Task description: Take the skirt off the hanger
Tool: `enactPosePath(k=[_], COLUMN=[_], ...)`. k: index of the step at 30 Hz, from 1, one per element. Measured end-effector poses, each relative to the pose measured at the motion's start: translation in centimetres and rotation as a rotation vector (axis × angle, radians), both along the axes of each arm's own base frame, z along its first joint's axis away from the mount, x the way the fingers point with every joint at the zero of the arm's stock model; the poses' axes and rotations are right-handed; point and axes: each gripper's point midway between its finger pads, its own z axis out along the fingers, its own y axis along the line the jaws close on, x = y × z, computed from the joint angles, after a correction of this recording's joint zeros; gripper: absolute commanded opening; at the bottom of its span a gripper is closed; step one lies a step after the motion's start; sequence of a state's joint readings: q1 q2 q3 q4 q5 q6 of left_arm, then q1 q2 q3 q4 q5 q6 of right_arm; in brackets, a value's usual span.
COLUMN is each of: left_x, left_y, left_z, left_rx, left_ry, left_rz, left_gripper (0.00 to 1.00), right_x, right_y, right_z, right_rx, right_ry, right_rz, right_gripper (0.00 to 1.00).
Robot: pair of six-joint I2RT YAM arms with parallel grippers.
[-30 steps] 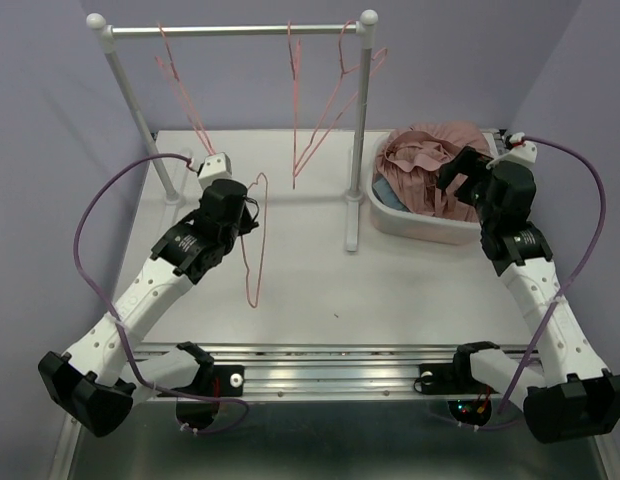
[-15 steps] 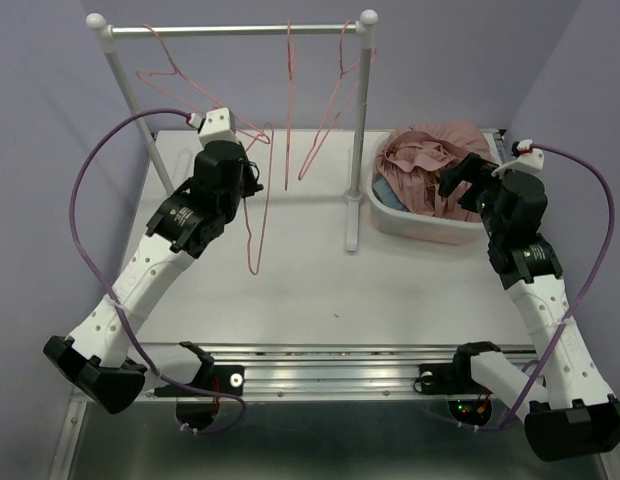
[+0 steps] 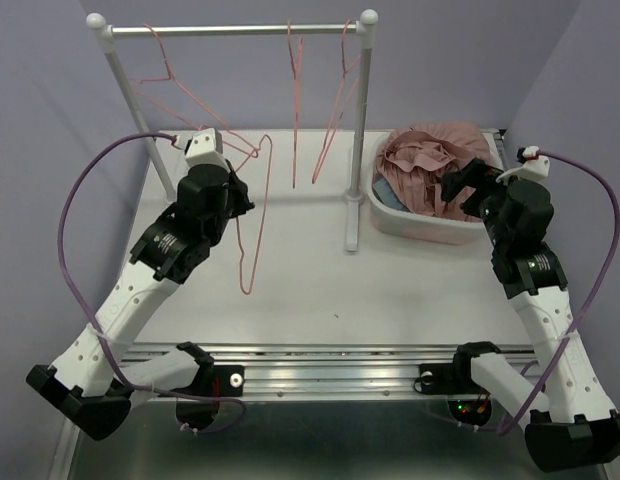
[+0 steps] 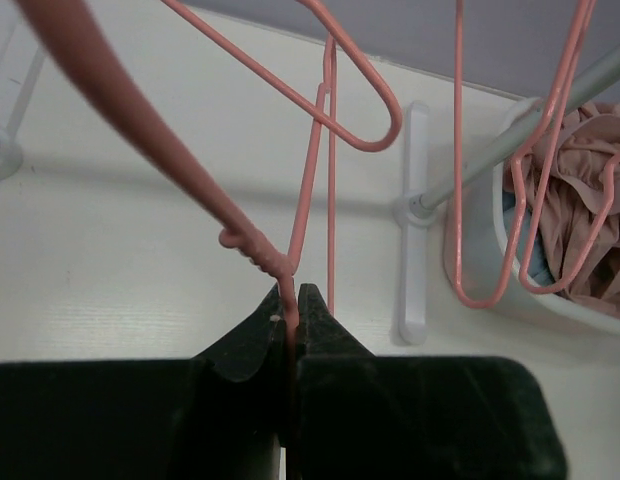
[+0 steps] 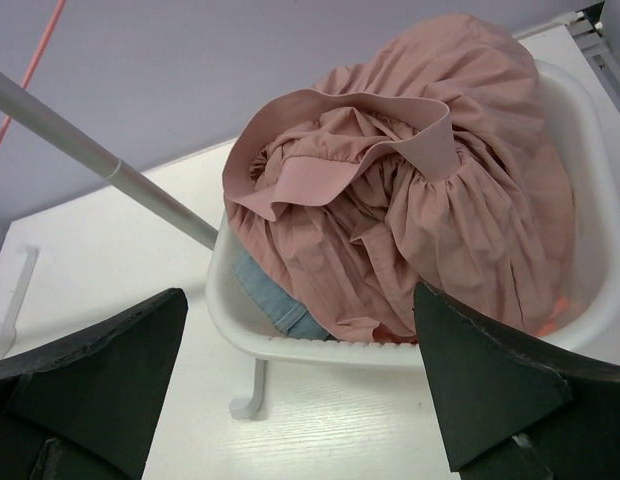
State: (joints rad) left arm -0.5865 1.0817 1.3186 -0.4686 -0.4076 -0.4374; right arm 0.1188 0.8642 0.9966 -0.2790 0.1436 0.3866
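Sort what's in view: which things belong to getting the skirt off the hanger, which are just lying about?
Job: pink skirt, in the tub; bare hanger, in the shut left gripper; open right gripper.
Lying about: rack, hangers on it, blue garment under the skirt.

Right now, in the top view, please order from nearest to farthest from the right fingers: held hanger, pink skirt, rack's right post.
1. pink skirt, in the tub just beyond the right fingers.
2. rack's right post, mid-table.
3. held hanger, far on the left side.
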Motion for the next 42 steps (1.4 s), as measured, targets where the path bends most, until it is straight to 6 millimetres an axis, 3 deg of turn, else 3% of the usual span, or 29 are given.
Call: enactPosePath(k=[8, 17, 25, 29, 36, 42], left_x=[-3.8, -6.5, -6.3, -4.2, 0.4, 4.8], left_y=[0.7, 0.9, -0.2, -0.3, 0.3, -0.8], left_z=[-1.5, -8.7, -8.9, -6.7, 0.3, 6.0], left_rx=[-0.103, -0.068, -0.029, 0.012, 0.112, 0.25], left_ry=[0.002, 0.157, 0.178, 0.154, 0.028, -0.103], left_rz=[-0.028, -0.036, -0.056, 0.004, 0.147, 0.175], left_gripper=[0.0, 0.0, 0.0, 0.0, 0.0, 0.0], right_x=[-0.5, -0.4, -0.3, -0.2, -0.3, -0.3], right_y=[0.0, 0.1, 0.5, 0.5, 0.4, 0.4], right_z=[-0.7, -1.7, -2.0, -2.5, -3.2, -3.2], right_rx=[0.003, 0.003, 0.009, 0.008, 0.006, 0.005], right_ry=[0.005, 0.031, 0.037, 0.048, 0.064, 0.063], right_rz=[0.002, 0.007, 0.023, 0.024, 0.021, 0.018], right_gripper=[1.0, 1.0, 1.0, 1.0, 1.0, 1.0])
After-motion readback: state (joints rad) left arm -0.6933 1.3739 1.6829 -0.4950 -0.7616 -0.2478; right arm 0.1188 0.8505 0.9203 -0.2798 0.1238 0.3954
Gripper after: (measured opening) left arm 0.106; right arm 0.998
